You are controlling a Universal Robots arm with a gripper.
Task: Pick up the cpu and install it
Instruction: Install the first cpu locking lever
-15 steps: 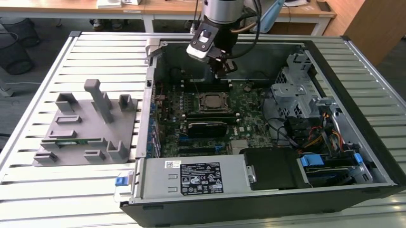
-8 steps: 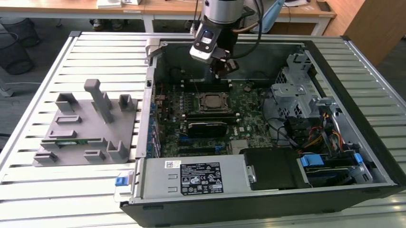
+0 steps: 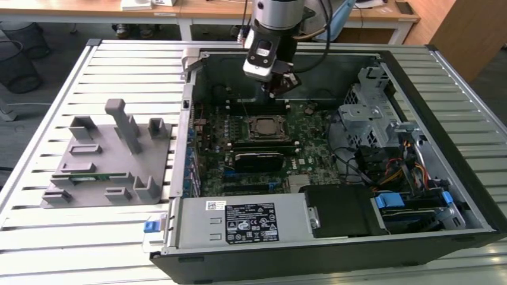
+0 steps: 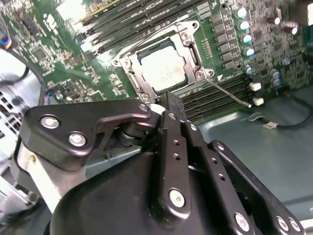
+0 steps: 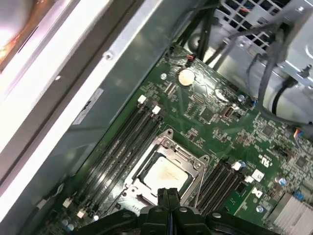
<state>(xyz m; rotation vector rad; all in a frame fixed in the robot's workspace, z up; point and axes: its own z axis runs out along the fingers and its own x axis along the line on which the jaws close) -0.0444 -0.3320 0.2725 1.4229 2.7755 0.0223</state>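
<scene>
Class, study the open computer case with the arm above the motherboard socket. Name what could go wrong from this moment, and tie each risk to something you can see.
1. The cpu already lies in the socket with the frame lowered but unlatched; if it sits slightly askew, latching the frame could damage the contacts.
2. The thin retention lever sticks out beside the socket, so the tool hovering above could snag it.
3. The memory slots flank the socket closely; a sideways drift might strike them.

slatted metal table (image 3: 95,237) – wooden desks (image 3: 206,9) behind, grey floor (image 3: 47,59).
</scene>
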